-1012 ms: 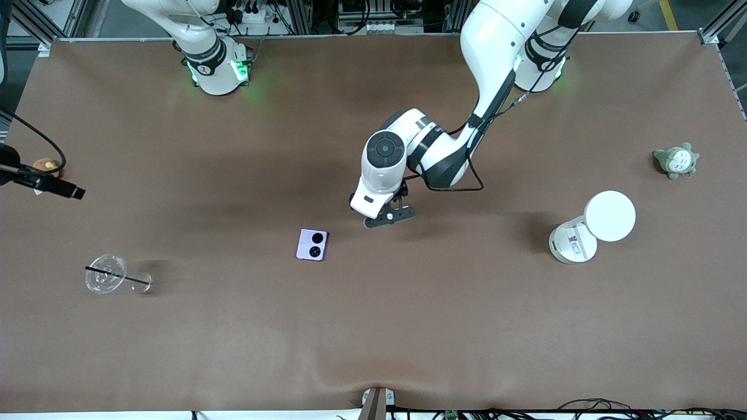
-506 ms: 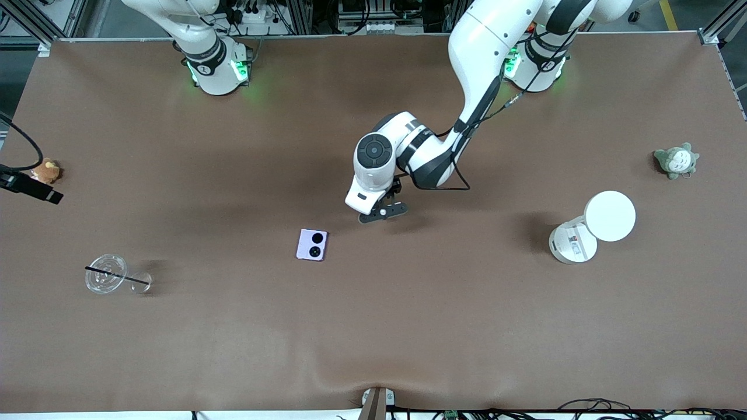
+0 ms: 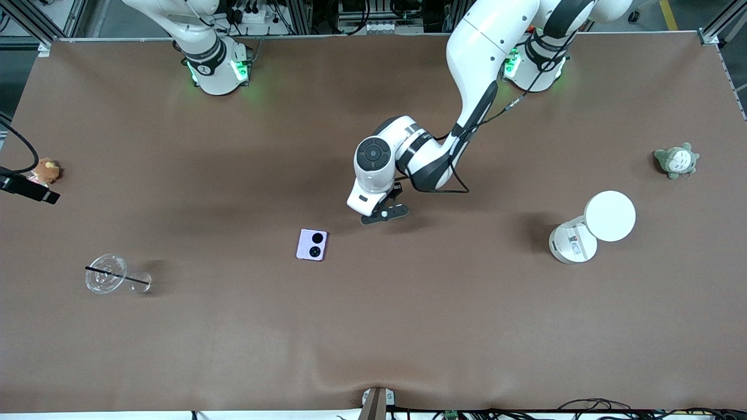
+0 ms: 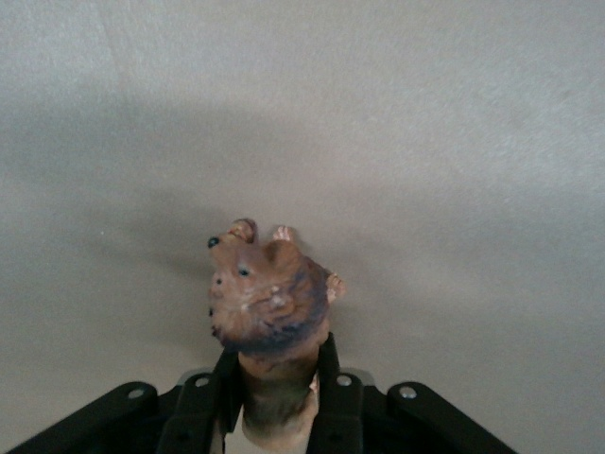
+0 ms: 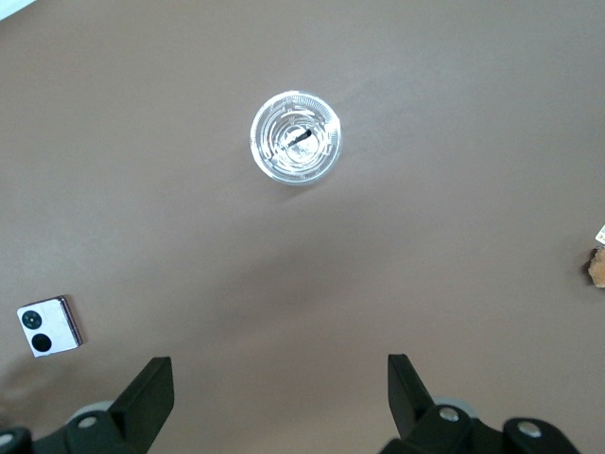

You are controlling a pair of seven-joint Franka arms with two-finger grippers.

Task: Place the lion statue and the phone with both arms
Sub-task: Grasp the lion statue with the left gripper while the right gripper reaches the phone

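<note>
Lion statue (image 4: 269,307) clamped in left gripper (image 4: 276,392) at mid-table; phone (image 3: 312,244) lies flat; right gripper (image 5: 279,402) spread wide, waiting

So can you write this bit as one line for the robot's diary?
left gripper: shut on lion statue | right gripper: open, high up | phone: on table

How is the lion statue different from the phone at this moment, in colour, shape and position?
The lion statue is reddish-brown and rounded like an animal; the phone is lavender, flat and nearly square, with two black circles. The statue is still on the table, clamped in the left gripper; the phone lies flat on the table, touched by nothing. The open right gripper is high above the table.
</note>
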